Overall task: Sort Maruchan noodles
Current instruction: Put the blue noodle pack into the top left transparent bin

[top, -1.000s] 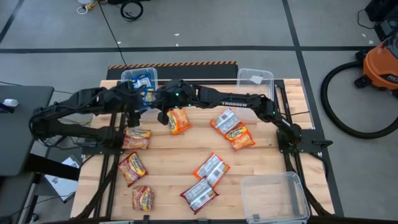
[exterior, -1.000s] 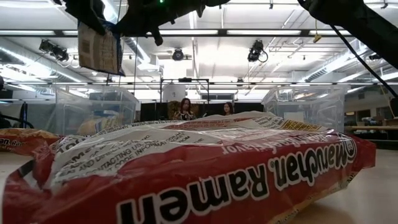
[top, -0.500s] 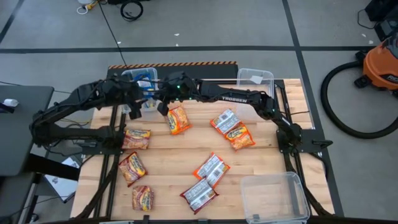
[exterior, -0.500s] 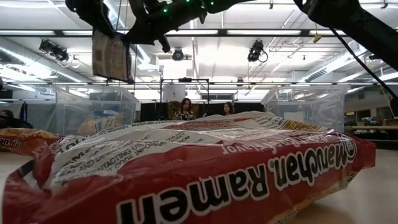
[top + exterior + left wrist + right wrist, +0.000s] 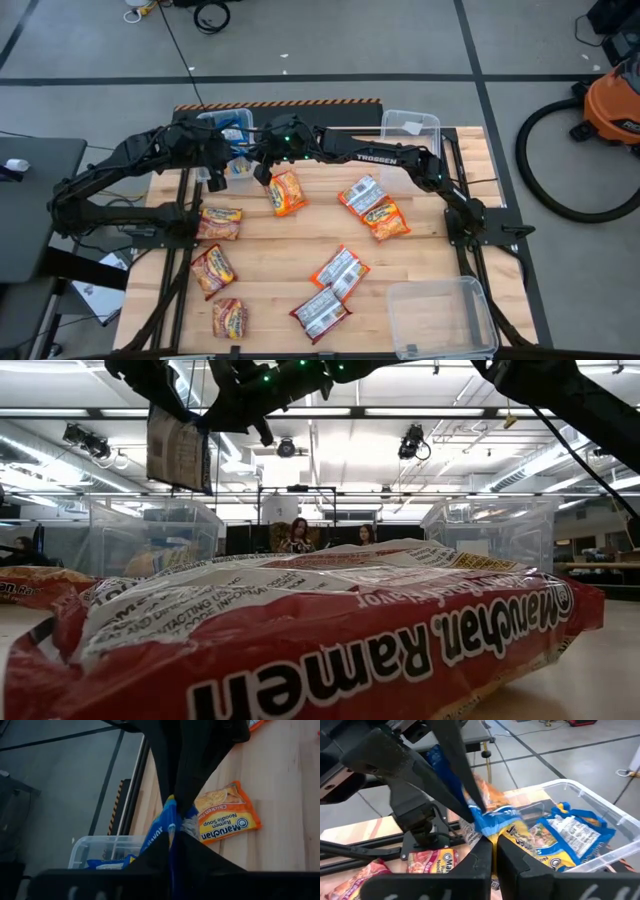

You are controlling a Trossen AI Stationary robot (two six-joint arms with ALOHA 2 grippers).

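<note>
Both grippers pinch one blue-and-yellow packet (image 5: 487, 820) in mid-air: the left gripper (image 5: 172, 822) and the right gripper (image 5: 493, 840) are closed on opposite edges. It hangs beside the clear bin (image 5: 222, 122) at the table's eleven o'clock. The left wrist view reads "Maruchan Ramen Noodle Soup" on an orange packet (image 5: 227, 815); the low view shows only the pale back of the held packet, behind a large red packet.
</note>
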